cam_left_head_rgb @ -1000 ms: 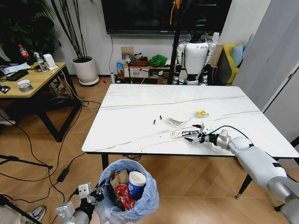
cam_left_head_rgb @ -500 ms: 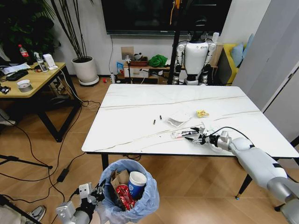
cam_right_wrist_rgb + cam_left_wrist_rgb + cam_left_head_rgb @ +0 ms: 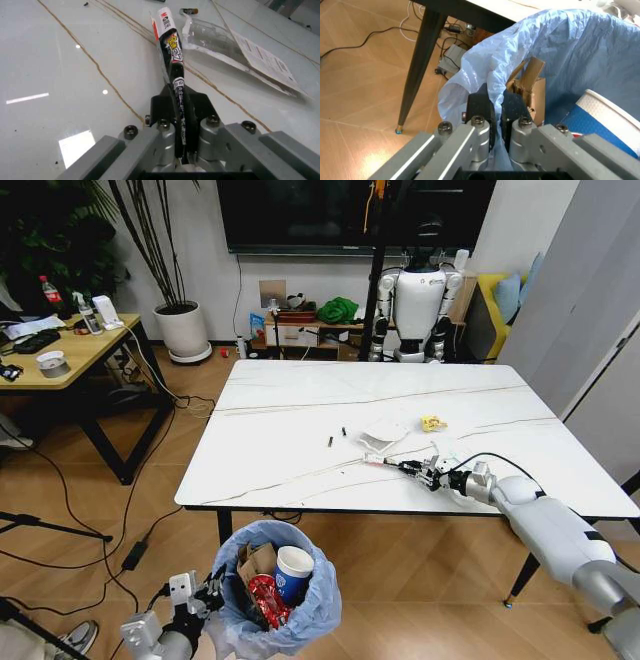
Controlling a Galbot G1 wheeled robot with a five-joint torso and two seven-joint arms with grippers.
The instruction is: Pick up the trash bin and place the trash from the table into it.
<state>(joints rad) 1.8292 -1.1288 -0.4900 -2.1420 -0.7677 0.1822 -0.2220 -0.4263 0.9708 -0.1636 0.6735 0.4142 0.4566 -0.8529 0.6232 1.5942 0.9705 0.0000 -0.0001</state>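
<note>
- The left gripper (image 3: 210, 590) is clenched on the blue bag at the rim of the trash bin (image 3: 275, 588). It holds the bin low, just past the table's near left corner.
- In the bin sit a paper cup (image 3: 293, 572), a brown carton (image 3: 255, 561) and a red wrapper (image 3: 265, 600).
- The table (image 3: 300, 410) has a clear plastic piece (image 3: 383, 436) and a yellow scrap (image 3: 432, 423) near its middle.
- The right gripper (image 3: 432, 475) is near the front edge, squeezing a thin wrapper (image 3: 172, 52) by one end.
</note>
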